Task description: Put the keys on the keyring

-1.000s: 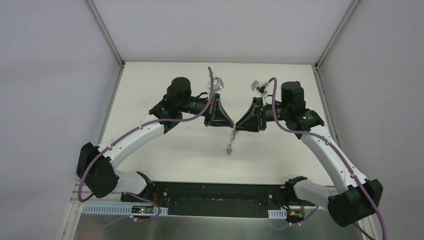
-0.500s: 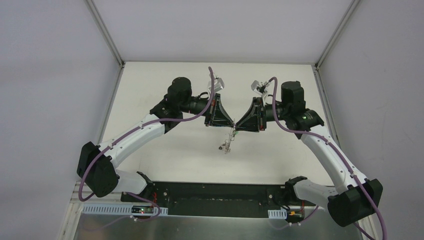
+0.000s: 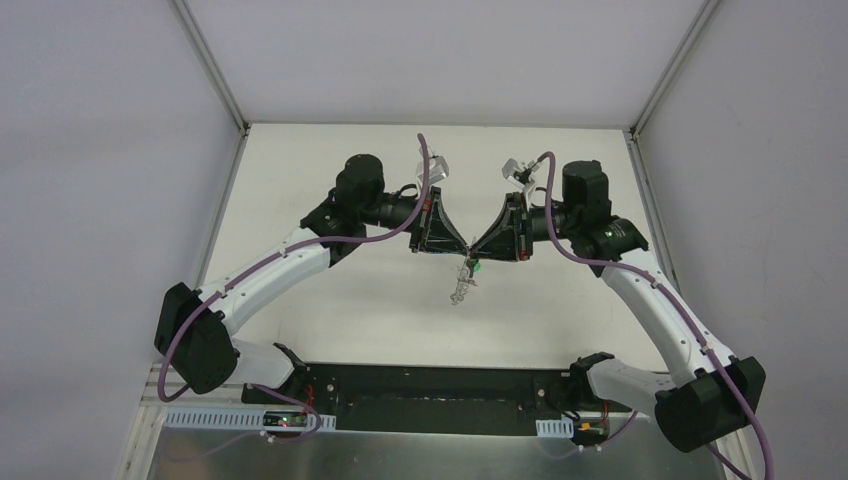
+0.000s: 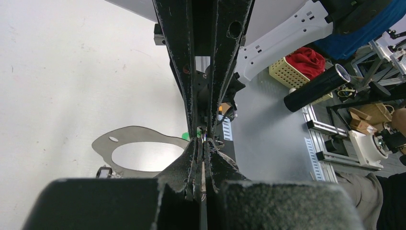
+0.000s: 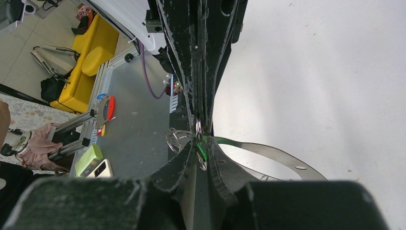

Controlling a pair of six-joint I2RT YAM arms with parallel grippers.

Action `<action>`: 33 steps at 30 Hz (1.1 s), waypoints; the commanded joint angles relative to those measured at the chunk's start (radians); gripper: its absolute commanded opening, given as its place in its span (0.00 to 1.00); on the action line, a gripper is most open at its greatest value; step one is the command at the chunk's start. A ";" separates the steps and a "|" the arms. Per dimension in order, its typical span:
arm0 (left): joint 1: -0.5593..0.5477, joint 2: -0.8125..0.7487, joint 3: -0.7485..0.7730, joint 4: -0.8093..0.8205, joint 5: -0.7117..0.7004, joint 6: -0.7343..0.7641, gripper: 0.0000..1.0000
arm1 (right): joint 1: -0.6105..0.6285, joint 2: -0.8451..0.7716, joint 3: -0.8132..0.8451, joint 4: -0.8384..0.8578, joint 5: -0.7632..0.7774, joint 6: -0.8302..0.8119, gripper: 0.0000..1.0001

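Both grippers meet tip to tip above the middle of the white table. My left gripper [image 3: 465, 252] [image 4: 201, 140] is shut, with a thin silver edge of the keyring pinched between its pads. The keyring [image 3: 459, 290] dangles below the tips. Its flat silver loop [image 4: 143, 135] [image 5: 268, 147] shows just beyond the fingers, with small wire rings beside it. The key [image 5: 199, 149] [image 3: 477, 266], tiny with a green head, sits slanted between the fingers of my right gripper [image 3: 474, 254] [image 5: 201, 139], which is narrowed onto it.
The white table [image 3: 330, 320] is bounded by grey walls on three sides. A black mounting plate [image 3: 430, 385] holds the arm bases at the near edge. Beyond it lies a grey metal bench [image 4: 268, 143] with clutter.
My right gripper's jaws have narrowed on the green key. The hanging keyring swung slightly left and back. Both arms stayed almost in place.
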 commanded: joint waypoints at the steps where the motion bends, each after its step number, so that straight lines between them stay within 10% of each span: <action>1: -0.004 0.001 0.004 0.040 0.034 0.003 0.00 | 0.005 0.000 0.047 0.042 -0.030 0.007 0.17; 25: -0.004 -0.018 0.005 0.020 0.048 0.047 0.00 | 0.016 0.003 0.067 -0.045 0.026 -0.085 0.00; 33: -0.003 -0.064 0.085 -0.328 0.029 0.345 0.23 | 0.107 0.040 0.149 -0.280 0.196 -0.280 0.00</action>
